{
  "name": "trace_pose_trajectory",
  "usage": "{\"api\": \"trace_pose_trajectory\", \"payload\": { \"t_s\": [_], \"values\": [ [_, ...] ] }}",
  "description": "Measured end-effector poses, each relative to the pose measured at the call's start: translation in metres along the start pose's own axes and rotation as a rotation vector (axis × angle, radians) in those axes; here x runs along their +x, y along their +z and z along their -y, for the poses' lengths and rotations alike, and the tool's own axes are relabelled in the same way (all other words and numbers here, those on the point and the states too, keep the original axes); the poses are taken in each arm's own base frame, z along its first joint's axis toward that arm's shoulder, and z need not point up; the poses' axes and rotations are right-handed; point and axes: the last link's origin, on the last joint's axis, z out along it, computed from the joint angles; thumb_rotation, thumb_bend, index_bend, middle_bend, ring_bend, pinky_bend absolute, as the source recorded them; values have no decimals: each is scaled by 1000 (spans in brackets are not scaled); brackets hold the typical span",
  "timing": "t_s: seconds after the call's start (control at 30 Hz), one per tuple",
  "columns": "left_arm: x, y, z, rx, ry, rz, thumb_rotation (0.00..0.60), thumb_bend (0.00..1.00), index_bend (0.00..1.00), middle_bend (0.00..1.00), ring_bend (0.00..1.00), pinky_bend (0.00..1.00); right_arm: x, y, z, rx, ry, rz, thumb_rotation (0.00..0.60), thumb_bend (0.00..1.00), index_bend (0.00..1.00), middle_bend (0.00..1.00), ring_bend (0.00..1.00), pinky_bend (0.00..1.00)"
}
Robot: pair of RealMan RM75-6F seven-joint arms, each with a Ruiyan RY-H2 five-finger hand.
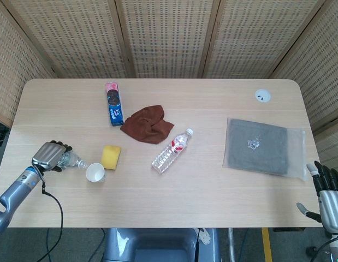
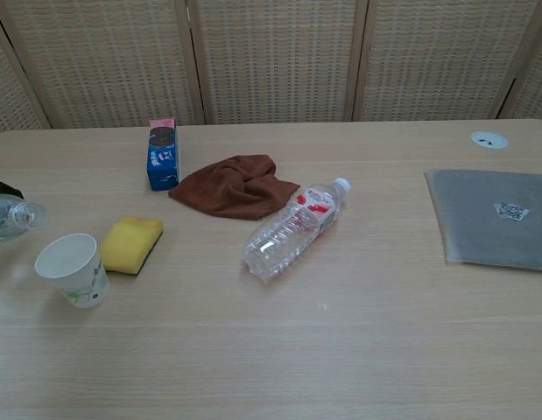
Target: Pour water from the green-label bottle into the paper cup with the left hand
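Head view puts the right hand (image 1: 328, 197) nearest, at the table's (image 1: 212, 213) right front edge, fingers apart and upright, holding nothing; at the left edge the left hand (image 1: 50, 155) has its fingers clamped around the green-label bottle (image 1: 70, 161), which lies tipped near horizontal, long axis left to right, neck jutting past the fingers toward the paper cup (image 1: 95, 172) just beside its mouth; the cup stands upright beside a yellow sponge (image 1: 111, 156); farther off lies a red-label bottle (image 1: 171, 152).

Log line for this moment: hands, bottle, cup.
left hand: grips bottle, tipped toward paper cup | cup: upright beside yellow sponge | pour: no stream visible | right hand: open, idle at table edge
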Motion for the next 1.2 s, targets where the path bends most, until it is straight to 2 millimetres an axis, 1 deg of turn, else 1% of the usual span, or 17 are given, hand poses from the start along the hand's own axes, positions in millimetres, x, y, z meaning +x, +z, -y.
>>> {"api": "trace_pose_trajectory", "payload": {
  "t_s": [0.53, 1.2],
  "values": [
    [2, 6, -20, -16, 86, 17, 600, 530, 551, 451, 311, 377, 3, 0, -3, -2, 18, -4, 600, 0, 0, 0, 0, 0],
    [8, 8, -19, 29, 188, 1, 600, 530, 551, 451, 311, 377, 5, -1, -4, -1, 22, -8, 600, 0, 0, 0, 0, 0]
  ]
}}
